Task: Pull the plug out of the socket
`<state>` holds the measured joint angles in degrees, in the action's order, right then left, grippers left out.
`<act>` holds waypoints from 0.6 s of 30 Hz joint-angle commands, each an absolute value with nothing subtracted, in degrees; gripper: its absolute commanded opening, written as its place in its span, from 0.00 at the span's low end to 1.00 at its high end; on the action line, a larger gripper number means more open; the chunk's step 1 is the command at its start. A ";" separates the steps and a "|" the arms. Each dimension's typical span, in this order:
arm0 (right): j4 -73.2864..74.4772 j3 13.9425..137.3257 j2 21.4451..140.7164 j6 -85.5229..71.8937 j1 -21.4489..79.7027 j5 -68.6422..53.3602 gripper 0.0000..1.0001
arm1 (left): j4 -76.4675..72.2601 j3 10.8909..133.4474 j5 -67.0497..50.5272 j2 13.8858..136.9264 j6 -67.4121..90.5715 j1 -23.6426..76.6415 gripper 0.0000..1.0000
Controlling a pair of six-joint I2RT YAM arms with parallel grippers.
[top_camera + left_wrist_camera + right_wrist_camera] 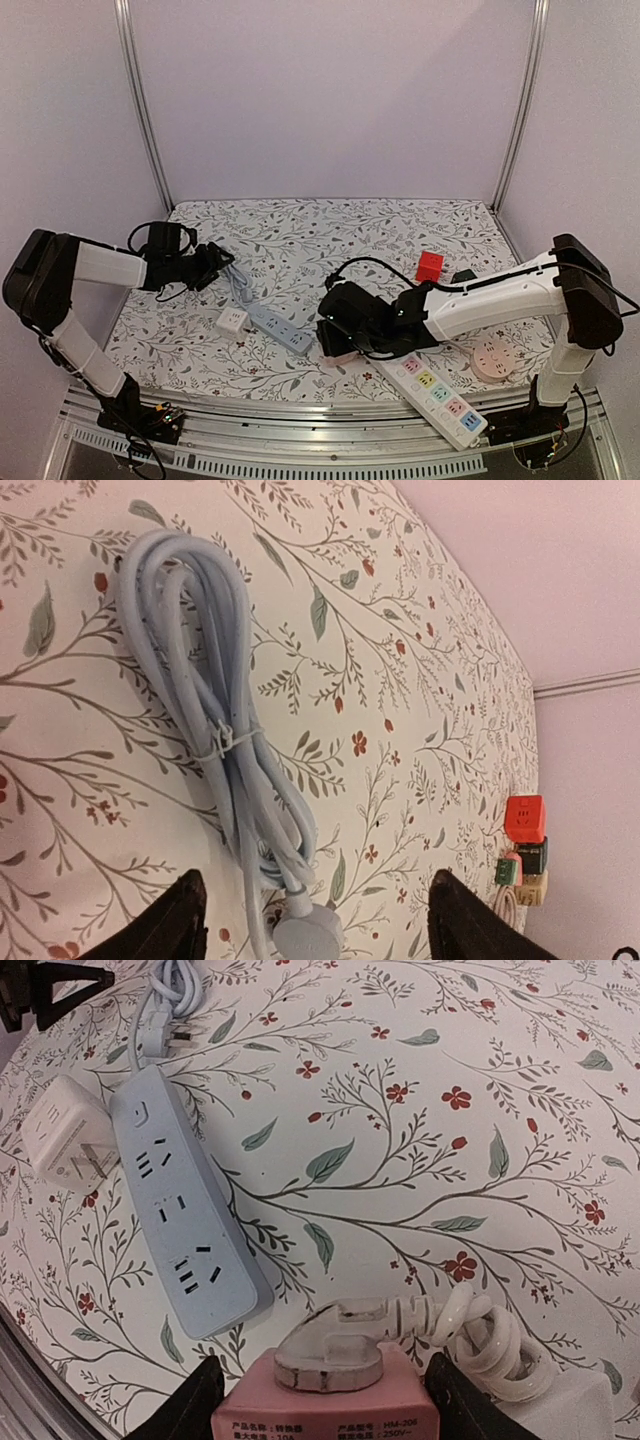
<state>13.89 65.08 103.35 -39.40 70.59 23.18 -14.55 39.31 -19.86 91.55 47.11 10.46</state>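
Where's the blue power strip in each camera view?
Top external: blue power strip, centre-left, beside the white adapter.
Left wrist: not in it.
Right wrist: strip at left, adapter beside it.
Shared landmark: its blue cord, in all three views.

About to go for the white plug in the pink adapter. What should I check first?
1. White plug seated in pink adapter: ok, not pulled yet.
2. Right gripper straddling the adapter: ok.
3. Right gripper clamped firmly on it: cannot tell.
4. Left gripper open: ok.
5. Left gripper positioned at the plug: not ok; it hovers over the blue cable bundle.
6. White cord lying loose beside the adapter: ok.
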 commanded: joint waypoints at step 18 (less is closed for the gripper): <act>14.76 69.07 109.42 -41.27 70.79 21.54 0.74 | 5.59 27.84 -15.98 57.47 43.94 12.45 0.82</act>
<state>14.35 67.99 108.51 -40.45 70.61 22.46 -0.64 29.69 -15.03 61.12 44.16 10.83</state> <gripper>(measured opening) 0.670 0.824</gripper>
